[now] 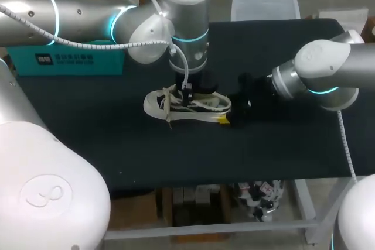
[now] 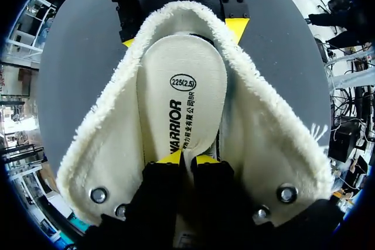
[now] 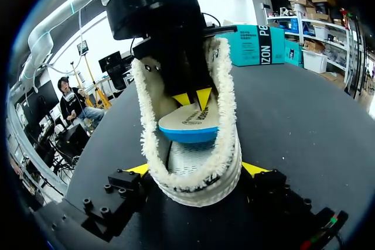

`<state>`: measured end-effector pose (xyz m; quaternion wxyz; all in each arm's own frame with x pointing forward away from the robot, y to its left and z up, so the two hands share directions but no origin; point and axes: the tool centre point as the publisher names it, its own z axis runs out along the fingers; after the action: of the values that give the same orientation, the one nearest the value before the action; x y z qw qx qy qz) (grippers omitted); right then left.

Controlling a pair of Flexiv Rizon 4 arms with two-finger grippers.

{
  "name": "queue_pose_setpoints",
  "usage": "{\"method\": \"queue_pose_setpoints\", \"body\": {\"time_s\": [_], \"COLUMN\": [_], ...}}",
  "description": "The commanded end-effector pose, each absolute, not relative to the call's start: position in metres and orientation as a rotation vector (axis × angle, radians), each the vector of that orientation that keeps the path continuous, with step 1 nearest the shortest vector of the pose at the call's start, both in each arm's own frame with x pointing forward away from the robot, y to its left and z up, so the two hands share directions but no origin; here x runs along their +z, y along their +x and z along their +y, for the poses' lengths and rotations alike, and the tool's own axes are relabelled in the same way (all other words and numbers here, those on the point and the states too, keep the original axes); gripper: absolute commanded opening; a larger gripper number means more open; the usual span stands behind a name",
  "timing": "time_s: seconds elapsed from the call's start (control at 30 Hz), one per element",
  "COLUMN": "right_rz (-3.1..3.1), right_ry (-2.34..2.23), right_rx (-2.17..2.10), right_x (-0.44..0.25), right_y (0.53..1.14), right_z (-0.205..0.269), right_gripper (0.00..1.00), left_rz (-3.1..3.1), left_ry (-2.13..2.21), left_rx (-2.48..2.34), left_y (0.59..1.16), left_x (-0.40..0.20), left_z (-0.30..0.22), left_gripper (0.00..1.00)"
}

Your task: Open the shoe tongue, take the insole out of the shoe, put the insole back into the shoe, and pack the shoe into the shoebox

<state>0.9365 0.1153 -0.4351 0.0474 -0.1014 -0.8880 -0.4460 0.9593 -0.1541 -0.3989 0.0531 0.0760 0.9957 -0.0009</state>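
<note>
Dim head view, brighter wrist views

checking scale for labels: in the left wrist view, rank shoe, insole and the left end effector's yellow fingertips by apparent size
1. shoe, fills most of the view
2. insole, inside it
3. yellow fingertips of the left end effector, only slivers showing though nearest the camera

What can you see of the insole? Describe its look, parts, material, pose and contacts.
The insole is a flat cream pad with dark print on top and a blue underside, seemingly foam. It sits lengthwise within the open, fleece-lined shoe, tilted, its rounded end lifted off the shoe's bottom. The left gripper pinches its other end between yellow tips.
</note>
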Motion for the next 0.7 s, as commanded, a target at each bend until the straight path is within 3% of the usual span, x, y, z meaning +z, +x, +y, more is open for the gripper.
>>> {"method": "queue_pose_setpoints", "body": {"time_s": [0.03,0.7], "right_rz": [-2.701,-2.701], "right_ry": [-0.300,-0.300], "right_rx": [-1.361,-1.361], "right_x": [-0.449,-0.449], "right_y": [0.933,0.933], "right_z": [0.114,0.114], "right_gripper": [0.00,0.00], "left_rz": [3.004,2.975], "left_ry": [0.236,0.270], "left_rx": [-0.063,-0.215], "left_y": [0.970,0.975], "left_x": [-0.423,-0.362], "left_z": [-0.152,-0.172], "left_gripper": [0.00,0.00]}}
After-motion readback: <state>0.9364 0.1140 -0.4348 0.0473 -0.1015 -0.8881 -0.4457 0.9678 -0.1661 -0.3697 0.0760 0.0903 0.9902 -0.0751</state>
